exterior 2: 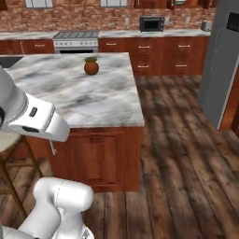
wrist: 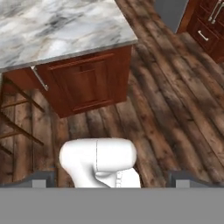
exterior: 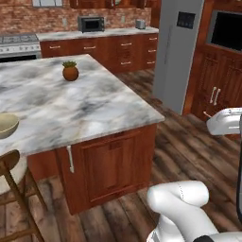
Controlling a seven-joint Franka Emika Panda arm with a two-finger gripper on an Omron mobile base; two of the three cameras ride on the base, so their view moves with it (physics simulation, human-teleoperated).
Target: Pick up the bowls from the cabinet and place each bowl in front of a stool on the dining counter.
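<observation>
A tan bowl is seen at the left edge of the left base view, set on the dining counter just above a stool at the lower left. That bowl is judged to be already placed. The second bowl and the cabinet that holds it cannot be made out with certainty among the dark cupboards at the top of the frames.

In the hand view, the gripper is found at the bottom edge, its fingers spread wide and nothing held between them, aimed down at the wood floor beside the counter's corner.

The step in hand is judged to be the return trip for the remaining bowl. The arm should be kept tucked and clear of the counter's corner while the base is driven. The fingers are best left wide until the bowl's rim is straddled. The potted plant in the upper middle should be avoided when the second bowl is later set down.
</observation>
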